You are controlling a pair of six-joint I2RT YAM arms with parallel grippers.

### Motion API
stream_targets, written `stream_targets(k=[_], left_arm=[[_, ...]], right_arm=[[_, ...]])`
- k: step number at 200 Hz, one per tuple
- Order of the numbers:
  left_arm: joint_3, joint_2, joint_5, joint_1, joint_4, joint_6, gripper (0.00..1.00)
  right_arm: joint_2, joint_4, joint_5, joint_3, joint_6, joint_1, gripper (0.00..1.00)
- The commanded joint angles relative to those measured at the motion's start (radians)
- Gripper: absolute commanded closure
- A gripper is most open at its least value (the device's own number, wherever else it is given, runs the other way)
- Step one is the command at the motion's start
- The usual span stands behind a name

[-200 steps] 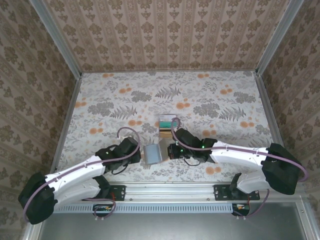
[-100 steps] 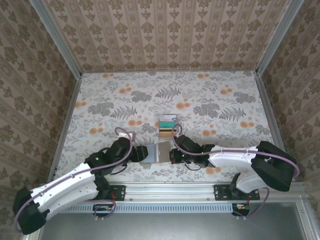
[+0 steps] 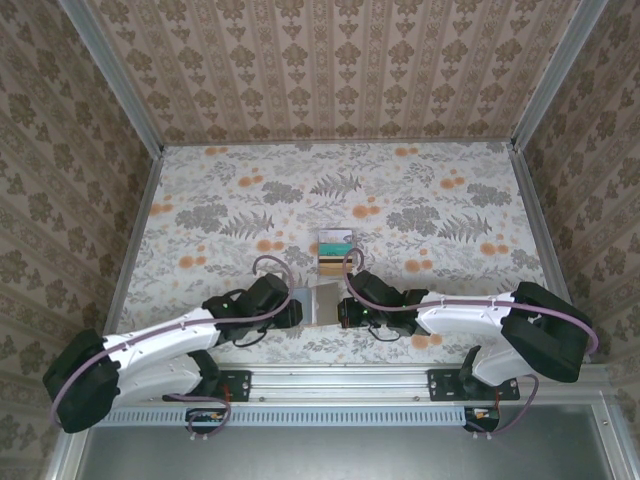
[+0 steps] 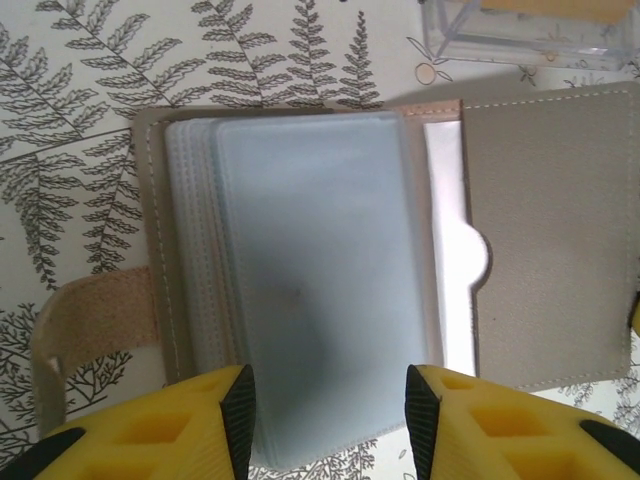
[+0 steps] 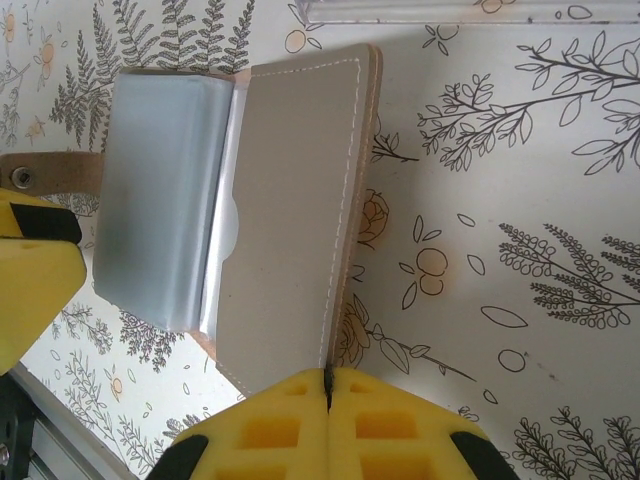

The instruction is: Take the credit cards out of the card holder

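Note:
The card holder (image 3: 318, 303) lies open on the floral table between both grippers. Its stack of blue-grey clear pockets (image 4: 320, 270) sits left of the taupe cover (image 4: 550, 240), and a tan strap (image 4: 90, 325) sticks out at the left. My left gripper (image 4: 330, 415) is open, its fingers straddling the near edge of the pocket stack. My right gripper (image 5: 327, 378) is shut on the edge of the taupe cover (image 5: 290, 200). A teal-green and a gold-tan credit card (image 3: 335, 250) lie in a small clear box just beyond the holder.
The clear box (image 4: 530, 35) stands close behind the holder. Metal rails (image 3: 130, 250) and patterned walls bound the table on three sides. Both arm bases sit at the near edge, by the front rail (image 3: 340, 385).
The holder's raised cover has been laid flatter. The left gripper moved right from beside the holder to the pocket stack's near edge. The right gripper kept its hold on the cover.

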Motion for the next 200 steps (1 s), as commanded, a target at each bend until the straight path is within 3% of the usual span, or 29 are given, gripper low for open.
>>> stream_targets(k=[1,100,166,200], left_arm=[[0.014,0.009,0.004,0.015,0.011,-0.016,0.54],[0.006,0.078,0.044,0.028,0.057,-0.009,0.56],[0.017,0.026,-0.032,0.025,-0.043,-0.029,0.56],[0.004,0.045,-0.014,0.025,-0.025,-0.032,0.56]], right_arm=[[-0.008,0.019,0.020,-0.005,0.009,0.008,1.00],[-0.005,0.024,0.018,-0.002,0.013,0.012,1.00],[-0.004,0.024,0.022,-0.003,0.015,0.014,1.00],[0.007,0.027,0.018,-0.003,0.018,0.015,1.00]])
